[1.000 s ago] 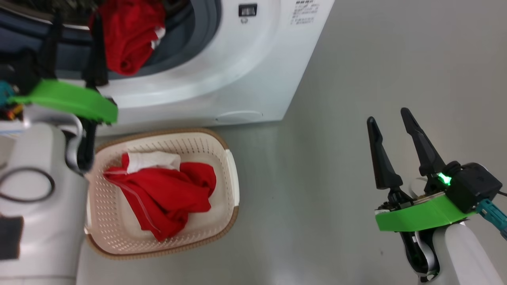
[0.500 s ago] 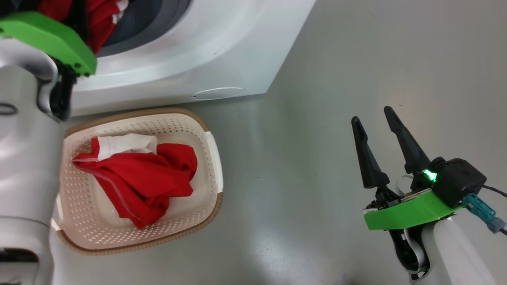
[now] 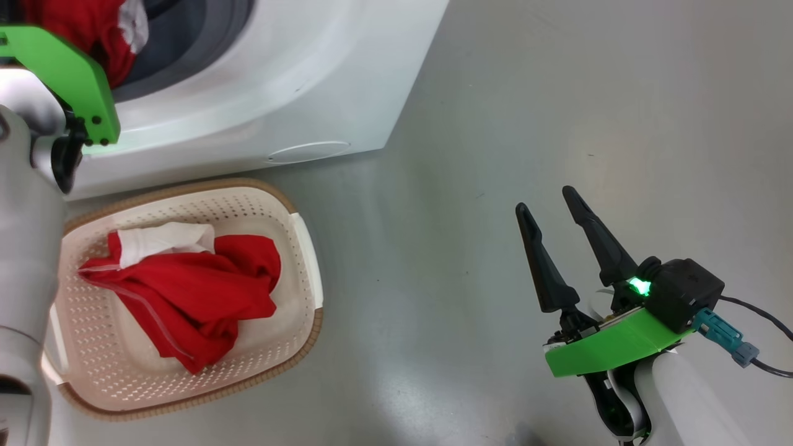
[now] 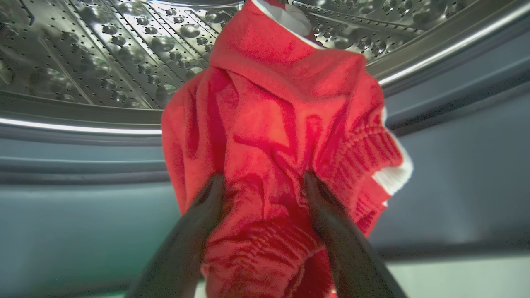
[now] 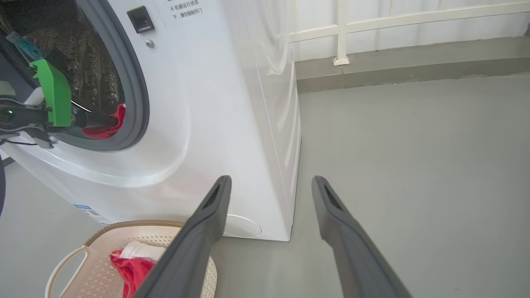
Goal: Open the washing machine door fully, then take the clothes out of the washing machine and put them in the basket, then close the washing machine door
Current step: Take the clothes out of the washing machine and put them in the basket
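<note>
Risk: left tool (image 4: 263, 177), spread astride red garment (image 4: 281, 103), may pinch thin fold, dropping it outside basket (image 3: 308, 260); right tool (image 3: 544, 199) spread, empty.

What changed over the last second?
The whole head view slid left: camera move. Left gripper pushed deeper into the washing machine; its open fingers press into the red garment, not yet closed on it. Unchanged: right gripper open over the floor, basket with its red clothes.

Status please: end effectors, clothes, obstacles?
Left end effector open astride red garment at drum. Right end effector open, empty. Other garment in basket. No obstacles seen.
</note>
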